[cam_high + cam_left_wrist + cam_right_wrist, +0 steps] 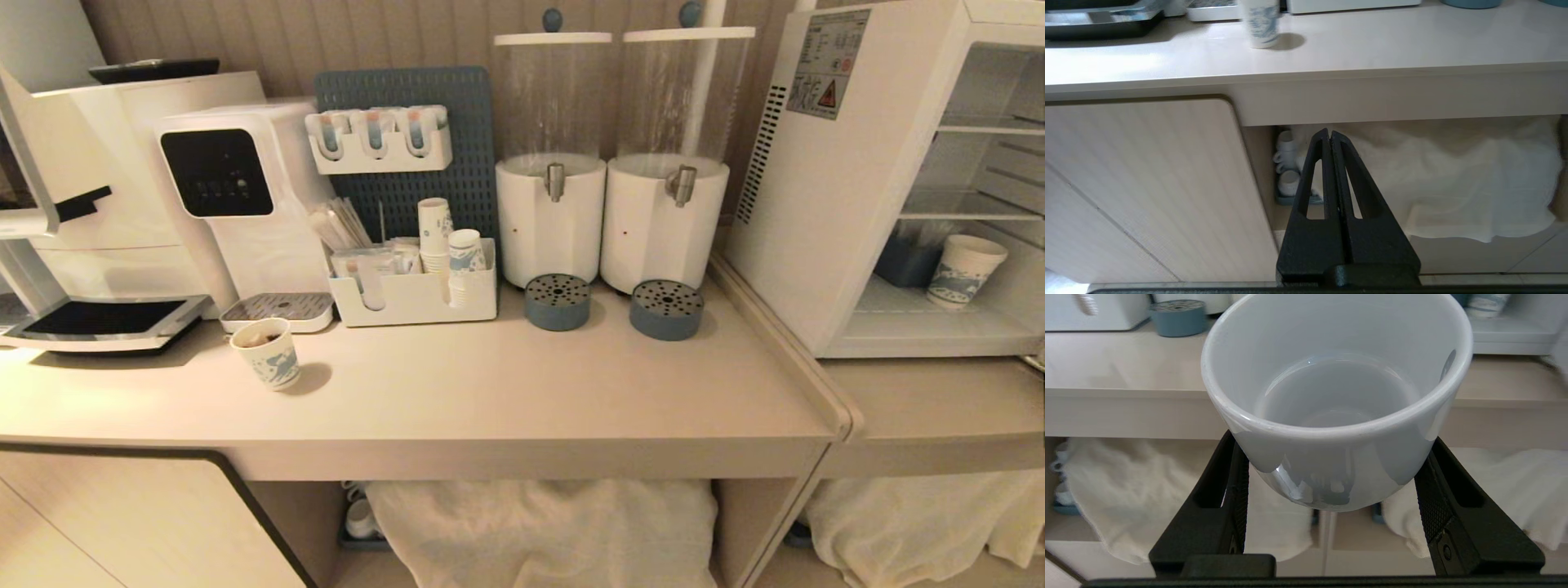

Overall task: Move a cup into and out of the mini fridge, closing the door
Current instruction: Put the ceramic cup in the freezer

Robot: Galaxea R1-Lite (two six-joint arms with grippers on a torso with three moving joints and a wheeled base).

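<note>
Small white ceramic cup (pixel 1337 404) held between right gripper (pixel 1331 490) fingers, below the desk (pixel 1118 371); white boxy mini fridge (pixel 849 188) open, cup not yet inside. Left gripper (pixel 1329 136) fingers shut, empty.

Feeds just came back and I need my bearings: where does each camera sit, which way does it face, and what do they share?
Head view: high, looking forward and down at the counter and open mini fridge; no arm shows.
Left wrist view: above counter level, facing the cabinet front; the shut left tool shows.
Right wrist view: low before the counter, the right tool clamped on the white cup.
Shared: the patterned paper cup is in head and left views; the grey drip stand in head and right views.
</note>
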